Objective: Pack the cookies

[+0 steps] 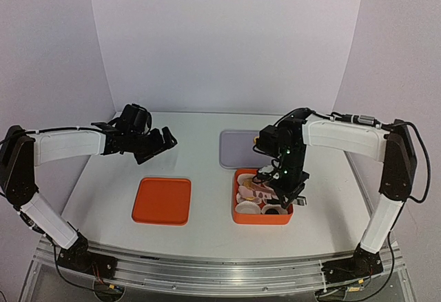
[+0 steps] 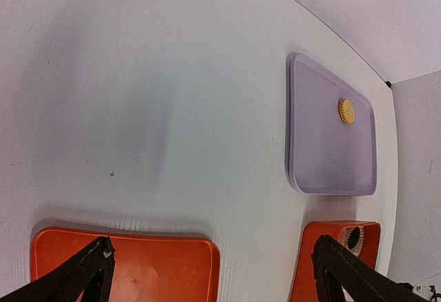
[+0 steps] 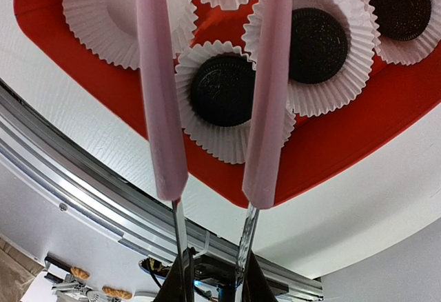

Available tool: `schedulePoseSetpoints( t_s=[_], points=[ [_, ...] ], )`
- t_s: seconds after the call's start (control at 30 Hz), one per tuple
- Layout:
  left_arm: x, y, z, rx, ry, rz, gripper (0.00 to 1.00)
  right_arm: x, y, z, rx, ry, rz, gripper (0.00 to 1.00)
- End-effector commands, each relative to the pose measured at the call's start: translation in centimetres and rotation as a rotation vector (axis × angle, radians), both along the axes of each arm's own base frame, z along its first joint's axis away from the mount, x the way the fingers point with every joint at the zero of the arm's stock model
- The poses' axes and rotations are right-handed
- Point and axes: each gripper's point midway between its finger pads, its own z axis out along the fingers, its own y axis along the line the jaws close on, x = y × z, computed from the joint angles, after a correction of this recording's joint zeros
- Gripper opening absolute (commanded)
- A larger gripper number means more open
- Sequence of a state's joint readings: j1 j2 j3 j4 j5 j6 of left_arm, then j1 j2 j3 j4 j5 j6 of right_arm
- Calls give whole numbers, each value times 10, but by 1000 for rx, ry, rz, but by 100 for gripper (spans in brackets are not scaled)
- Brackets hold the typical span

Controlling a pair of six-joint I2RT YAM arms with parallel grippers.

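Three dark cookies [image 3: 224, 89] sit in paper cups [image 3: 110, 12] inside the orange box [image 3: 331, 150], filling the right wrist view. Right gripper [image 3: 215, 283] clamps pink tongs [image 3: 162, 109], their tips holding a golden cookie, likely for clean pinching. One golden cookie [image 2: 346, 111] waits on the purple tray [image 2: 324, 164], upper right of the left wrist view; the others are possibly hidden. Left gripper [image 2: 212, 247] hangs wide open, idle.

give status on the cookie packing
left claw open. right claw shut on tongs, over bin. three black cookies in cups. one yellow cookie on purple tray. nothing blocking.
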State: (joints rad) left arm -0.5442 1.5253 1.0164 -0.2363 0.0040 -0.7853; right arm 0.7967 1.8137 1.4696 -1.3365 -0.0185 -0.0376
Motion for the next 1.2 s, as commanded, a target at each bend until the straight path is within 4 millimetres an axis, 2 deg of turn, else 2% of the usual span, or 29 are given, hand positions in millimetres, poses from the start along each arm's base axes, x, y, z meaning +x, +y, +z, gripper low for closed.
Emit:
schedulePoseSetpoints(
  t_s=[0.0, 1.17],
  points=[
    [0, 4, 11, -6, -25, 8, 100, -45, -47, 33, -164, 138, 16, 0],
    [-5, 9, 15, -10, -32, 22, 100, -56, -49, 22, -247, 202, 38, 0]
  ],
)
